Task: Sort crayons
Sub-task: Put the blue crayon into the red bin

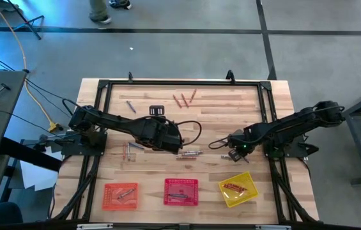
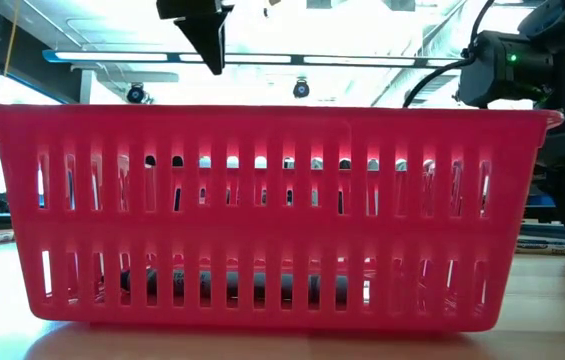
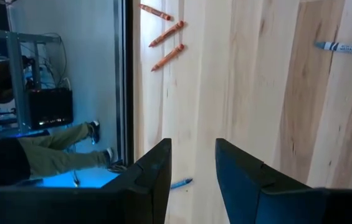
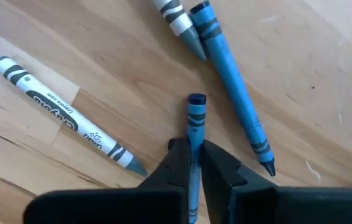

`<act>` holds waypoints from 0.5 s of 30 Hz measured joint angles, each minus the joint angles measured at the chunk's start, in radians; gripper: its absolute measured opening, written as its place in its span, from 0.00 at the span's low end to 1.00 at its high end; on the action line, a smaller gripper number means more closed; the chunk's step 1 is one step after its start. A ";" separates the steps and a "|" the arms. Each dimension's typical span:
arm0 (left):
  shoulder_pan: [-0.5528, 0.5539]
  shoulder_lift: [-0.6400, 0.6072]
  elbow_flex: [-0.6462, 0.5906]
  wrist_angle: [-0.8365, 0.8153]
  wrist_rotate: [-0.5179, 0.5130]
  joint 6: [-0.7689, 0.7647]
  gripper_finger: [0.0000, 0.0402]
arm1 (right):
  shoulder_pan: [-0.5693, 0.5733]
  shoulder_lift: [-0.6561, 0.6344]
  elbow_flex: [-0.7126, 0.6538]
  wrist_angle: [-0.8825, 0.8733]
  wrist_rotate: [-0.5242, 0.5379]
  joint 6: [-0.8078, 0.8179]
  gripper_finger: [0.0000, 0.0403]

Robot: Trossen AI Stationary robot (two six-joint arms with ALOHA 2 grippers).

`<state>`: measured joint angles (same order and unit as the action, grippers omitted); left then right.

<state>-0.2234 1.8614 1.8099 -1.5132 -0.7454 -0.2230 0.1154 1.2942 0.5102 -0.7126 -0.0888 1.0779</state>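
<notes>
Blue crayon (image 4: 195, 134) at right gripper (image 4: 193, 163), two grey crayons (image 4: 70, 118), three baskets (image 1: 181, 191), left gripper (image 3: 191, 180) apart.

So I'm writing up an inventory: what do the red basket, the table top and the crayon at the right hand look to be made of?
Red basket: likely moulded plastic, glossy, with even slotted walls. Table top: pale wood planks, smooth, with visible grain. Blue crayon at the right hand: presumably wax, in a matte printed paper wrapper.

Lower end of the blue crayon (image 4: 194, 134) hidden by the right gripper (image 4: 194, 155) fingers; dark contents behind the red basket (image 2: 262, 215) mesh indistinct.
</notes>
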 joint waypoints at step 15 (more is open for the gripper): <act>-0.010 -0.013 -0.001 -0.057 0.010 -0.151 0.27 | 0.000 -0.041 -0.003 0.008 -0.018 -0.047 0.01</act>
<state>-0.2331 1.8480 1.8091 -1.5703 -0.7352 -0.3738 0.1150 1.2527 0.5073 -0.7044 -0.1068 1.0306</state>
